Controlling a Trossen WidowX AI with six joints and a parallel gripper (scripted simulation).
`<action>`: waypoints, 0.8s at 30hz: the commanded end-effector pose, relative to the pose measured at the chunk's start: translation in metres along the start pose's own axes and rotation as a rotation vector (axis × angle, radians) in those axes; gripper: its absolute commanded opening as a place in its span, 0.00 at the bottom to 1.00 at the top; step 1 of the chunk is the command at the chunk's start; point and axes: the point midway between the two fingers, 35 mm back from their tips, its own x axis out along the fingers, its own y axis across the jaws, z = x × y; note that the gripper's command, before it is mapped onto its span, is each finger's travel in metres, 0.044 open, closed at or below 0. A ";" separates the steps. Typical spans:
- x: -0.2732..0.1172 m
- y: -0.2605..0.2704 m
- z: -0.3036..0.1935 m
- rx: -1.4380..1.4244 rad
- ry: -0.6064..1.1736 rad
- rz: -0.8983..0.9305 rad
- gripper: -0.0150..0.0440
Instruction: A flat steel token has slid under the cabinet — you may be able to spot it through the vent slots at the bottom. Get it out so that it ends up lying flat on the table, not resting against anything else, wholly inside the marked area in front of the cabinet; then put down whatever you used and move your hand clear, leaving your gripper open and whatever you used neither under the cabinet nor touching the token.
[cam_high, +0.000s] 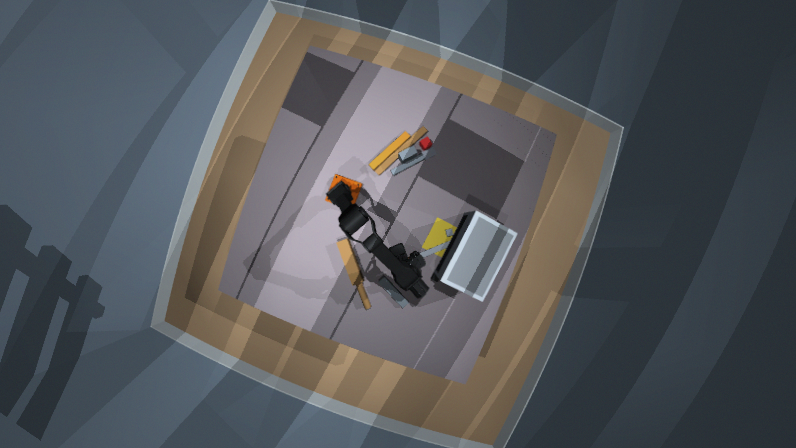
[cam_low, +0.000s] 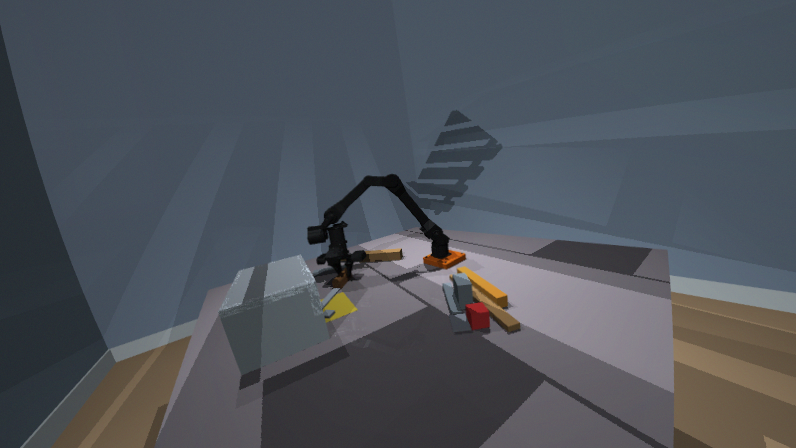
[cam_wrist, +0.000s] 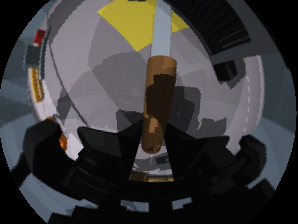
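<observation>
My gripper (cam_high: 416, 258) (cam_low: 343, 274) (cam_wrist: 153, 123) is shut on the brown handle of a long tool with a flat grey blade (cam_high: 434, 249) (cam_low: 331, 298) (cam_wrist: 161, 37). The blade points at the cabinet (cam_high: 481, 256) (cam_low: 278, 331) and crosses the yellow marked area (cam_high: 436, 232) (cam_low: 343, 306) (cam_wrist: 130, 25). Its tip is close to the cabinet's front; exact contact cannot be told. The small grey token (cam_high: 449, 232) (cam_low: 329, 313) shows at the cabinet-side edge of the yellow area, beside the blade tip. Whether it is wholly inside is unclear. I cannot make it out in the wrist view.
A wooden piece (cam_high: 349, 261) (cam_low: 385, 255) and a grey piece (cam_high: 392, 291) lie near the arm. On the arm's other side are an orange bar (cam_high: 389, 151) (cam_low: 484, 288), a brown bar, a grey block (cam_high: 408, 154) (cam_low: 461, 290) and a red block (cam_high: 426, 143) (cam_low: 477, 316).
</observation>
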 end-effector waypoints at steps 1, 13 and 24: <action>0.000 -0.001 0.011 -0.001 -0.005 0.000 0.25; -0.001 -0.001 0.034 -0.001 -0.006 0.000 0.25; 0.000 0.005 0.034 -0.001 -0.006 0.000 0.25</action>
